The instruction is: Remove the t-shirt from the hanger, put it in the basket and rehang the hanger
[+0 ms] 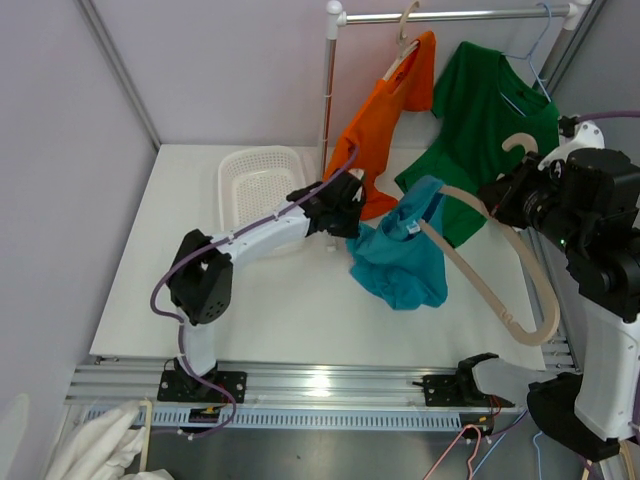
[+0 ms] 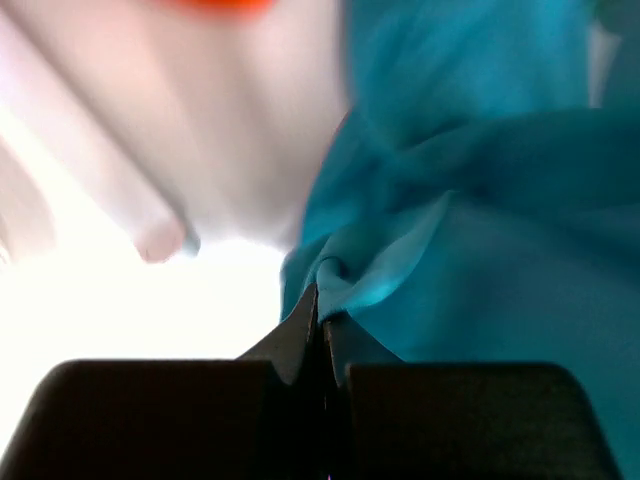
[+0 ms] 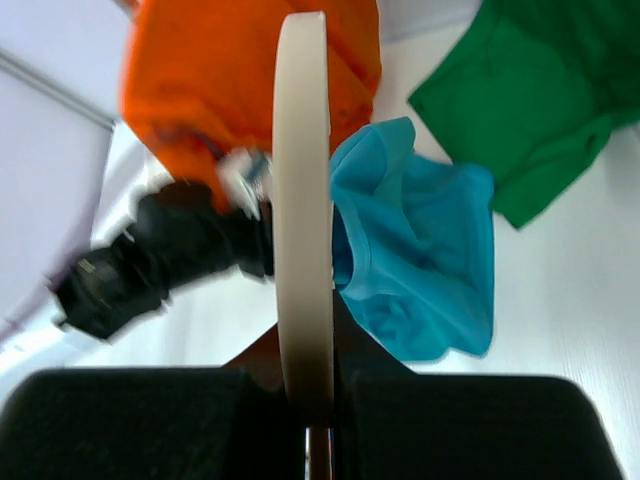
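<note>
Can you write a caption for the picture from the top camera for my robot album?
The left tool pinches the teal t-shirt while the right tool holds the beige hanger.

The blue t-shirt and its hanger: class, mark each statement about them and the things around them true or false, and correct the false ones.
1. The left gripper is shut on the blue t-shirt. True.
2. The right gripper holds the green shirt. False: it is shut on the beige hanger.
3. The blue t-shirt lies in the white basket. False: it is bunched on one arm of the hanger, apart from the basket.
4. The orange shirt and the green shirt hang from the rail. True.
</note>
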Tool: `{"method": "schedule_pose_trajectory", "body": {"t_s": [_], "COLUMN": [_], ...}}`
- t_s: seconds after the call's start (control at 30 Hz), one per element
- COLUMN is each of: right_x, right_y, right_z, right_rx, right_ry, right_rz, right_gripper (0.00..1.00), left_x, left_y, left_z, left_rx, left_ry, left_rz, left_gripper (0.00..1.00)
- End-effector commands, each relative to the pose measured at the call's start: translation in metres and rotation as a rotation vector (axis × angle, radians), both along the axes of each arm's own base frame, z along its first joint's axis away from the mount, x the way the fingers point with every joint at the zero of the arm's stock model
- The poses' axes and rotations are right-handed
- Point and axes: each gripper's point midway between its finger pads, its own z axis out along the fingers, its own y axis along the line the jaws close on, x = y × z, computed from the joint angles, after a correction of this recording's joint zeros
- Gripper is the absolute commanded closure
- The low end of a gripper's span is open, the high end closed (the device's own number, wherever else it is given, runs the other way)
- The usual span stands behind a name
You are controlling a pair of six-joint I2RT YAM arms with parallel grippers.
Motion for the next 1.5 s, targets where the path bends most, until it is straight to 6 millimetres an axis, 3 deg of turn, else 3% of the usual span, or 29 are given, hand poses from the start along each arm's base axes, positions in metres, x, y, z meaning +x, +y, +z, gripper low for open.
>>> {"method": "schedule_pose_trajectory", "body": {"t_s": [0.0, 0.2, 0.33, 0.37, 0.4, 0.43, 0.5, 0.53, 0.57, 0.6, 0.63, 0.7, 0.73, 0.77, 0.83, 0.87, 0.9, 0.93, 0.97, 1.03, 1.07, 1.13, 1.2, 1.23, 1.27, 1.33, 1.37, 1.4, 1.47], "right_x": [-0.019, -0.062, -0.061, -0.055, -0.040, -0.029, -0.006, 0.017, 0.028, 0.039, 0.051, 0.074, 0.082, 0.091, 0.110, 0.117, 0.127, 0.132, 0.138, 0.152, 0.157, 0.174, 0.185, 0.197, 0.202, 0.219, 0.225, 0.232, 0.252], "right_y": [0.006, -0.014, -0.019, -0.019, -0.020, -0.020, -0.019, -0.017, -0.016, -0.015, -0.010, -0.006, -0.007, -0.009, -0.009, -0.010, -0.009, -0.011, -0.013, -0.016, -0.017, -0.015, -0.012, -0.004, -0.003, 0.005, 0.005, 0.006, 0.013], "right_z": [-0.007, -0.004, -0.011, -0.010, 0.003, -0.007, -0.006, -0.003, -0.001, 0.000, 0.015, 0.012, 0.015, 0.024, 0.024, 0.035, 0.033, 0.038, 0.047, 0.053, 0.059, 0.065, 0.075, 0.071, 0.073, 0.075, 0.075, 0.074, 0.069], "right_rx": [-0.010, -0.054, -0.065, -0.070, -0.060, -0.070, -0.073, -0.068, -0.067, -0.066, -0.074, -0.101, -0.123, -0.129, -0.177, -0.176, -0.191, -0.202, -0.212, -0.226, -0.228, -0.235, -0.243, -0.250, -0.254, -0.257, -0.261, -0.259, -0.264], "right_ry": [0.011, 0.028, 0.025, 0.007, -0.067, -0.065, -0.114, -0.165, -0.190, -0.210, -0.285, -0.297, -0.311, -0.347, -0.362, -0.406, -0.409, -0.430, -0.472, -0.506, -0.528, -0.541, -0.582, -0.588, -0.605, -0.643, -0.649, -0.651, -0.643], "right_rz": [0.075, 0.057, 0.033, 0.023, -0.007, -0.020, -0.053, -0.083, -0.095, -0.106, -0.093, -0.098, -0.109, -0.133, -0.141, -0.155, -0.160, -0.167, -0.175, -0.177, -0.182, -0.149, -0.136, -0.097, -0.091, -0.056, -0.053, -0.052, -0.023], "right_gripper": [1.00, 1.00, 1.00, 1.00, 1.00, 1.00, 1.00, 1.00, 1.00, 1.00, 1.00, 1.00, 1.00, 1.00, 1.00, 1.00, 1.00, 1.00, 1.00, 1.00, 1.00, 1.00, 1.00, 1.00, 1.00, 1.00, 1.00, 1.00, 1.00], "left_x": [0.031, 0.047, 0.041, 0.027, 0.015, 0.005, -0.026, -0.040, -0.057, -0.074, -0.083, -0.098, -0.102, -0.102, -0.093, -0.085, -0.078, -0.078, -0.063, -0.053, -0.042, -0.038, -0.032, -0.027, -0.015, -0.012, -0.009, 0.014, 0.010], "left_y": [-0.012, -0.002, -0.002, -0.007, -0.007, -0.008, -0.011, -0.008, -0.012, -0.010, -0.005, 0.003, 0.014, 0.027, 0.050, 0.069, 0.078, 0.086, 0.102, 0.119, 0.137, 0.148, 0.166, 0.170, 0.177, 0.187, 0.194, 0.189, 0.199], "left_z": [0.090, 0.092, 0.106, 0.118, 0.125, 0.132, 0.164, 0.169, 0.177, 0.197, 0.203, 0.225, 0.252, 0.256, 0.308, 0.331, 0.339, 0.368, 0.391, 0.425, 0.441, 0.478, 0.502, 0.522, 0.521, 0.551, 0.559, 0.551, 0.582], "left_rx": [-0.121, -0.117, -0.143, -0.156, -0.136, -0.119, -0.124, -0.117, -0.134, -0.182, -0.180, -0.209, -0.238, -0.204, -0.228, -0.236, -0.239, -0.295, -0.325, -0.375, -0.394, -0.490, -0.535, -0.570, -0.560, -0.590, -0.582, -0.550, -0.564], "left_ry": [-0.159, -0.149, -0.178, -0.197, -0.208, -0.228, -0.282, -0.272, -0.271, -0.276, -0.273, -0.284, -0.331, -0.343, -0.460, -0.493, -0.502, -0.549, -0.613, -0.708, -0.761, -0.858, -0.946, -1.035, -1.067, -1.234, -1.277, -1.273, -1.344], "left_rz": [0.029, 0.052, 0.027, -0.005, -0.040, -0.052, -0.103, -0.132, -0.173, -0.217, -0.234, -0.266, -0.256, -0.232, -0.165, -0.114, -0.092, -0.086, -0.031, 0.010, 0.059, 0.074, 0.098, 0.108, 0.134, 0.151, 0.173, 0.179, 0.190], "left_gripper": [0.99, 0.99, 0.99, 0.99, 0.99, 0.99, 0.99, 0.99, 0.99, 0.99, 0.99, 0.99, 0.99, 0.99, 0.99, 0.99, 0.99, 0.99, 0.99, 0.99, 0.99, 0.99, 0.99, 0.99, 0.99, 0.99, 0.99, 0.99, 0.99]}}
